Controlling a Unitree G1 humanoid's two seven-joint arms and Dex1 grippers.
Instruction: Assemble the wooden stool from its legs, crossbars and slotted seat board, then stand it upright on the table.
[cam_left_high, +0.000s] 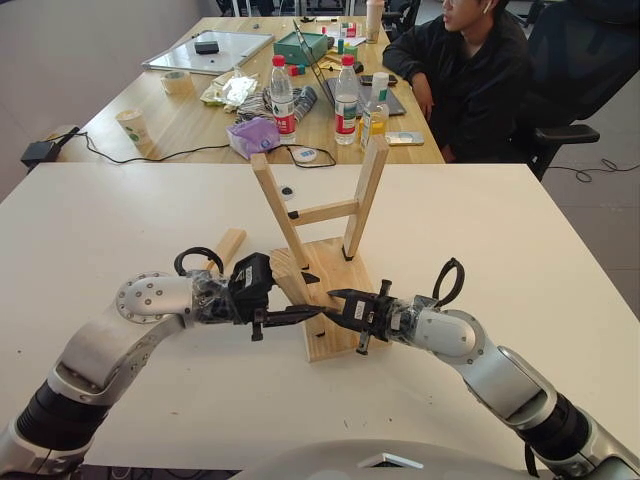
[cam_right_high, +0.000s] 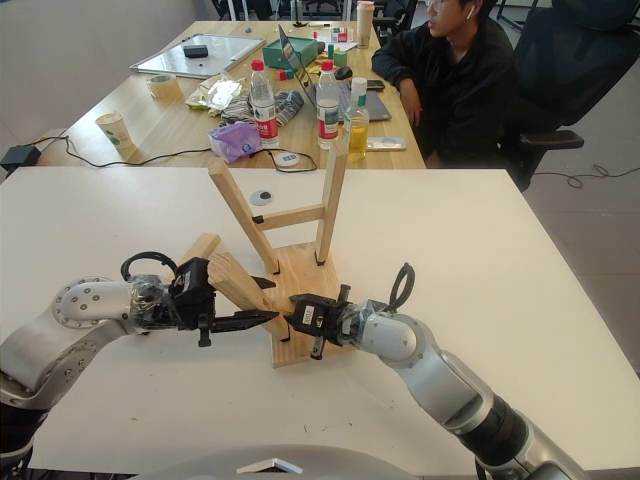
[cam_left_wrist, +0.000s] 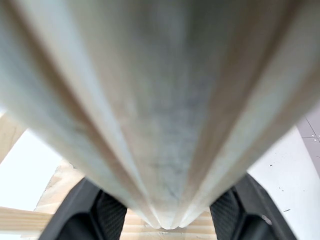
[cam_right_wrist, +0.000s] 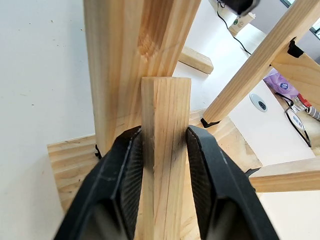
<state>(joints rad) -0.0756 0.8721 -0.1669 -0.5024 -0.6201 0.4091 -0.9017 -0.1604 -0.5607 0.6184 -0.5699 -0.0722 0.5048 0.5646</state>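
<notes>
The left gripper (cam_left_high: 300, 314) has its jaws clenched on a tilted leg (cam_left_wrist: 160, 100). The right gripper (cam_right_wrist: 164, 150) has its jaws grasping a crossbar (cam_right_wrist: 162, 100), whose end is at that leg. Both sit lower centre in the eye views, over the seat board (cam_left_high: 335, 262), which lies flat on the table (cam_left_high: 520, 230). Two joined legs (cam_left_high: 275, 200) rise from the board.

seat (cam_left_high: 328, 255): pale grained wood
right pincer (cam_right_wrist: 163, 140): black, ribbed pads (cam_right_wrist: 131, 167)
crossbar (cam_right_wrist: 165, 200) between pads: light, straight grain
table (cam_left_high: 520, 230): white
</notes>
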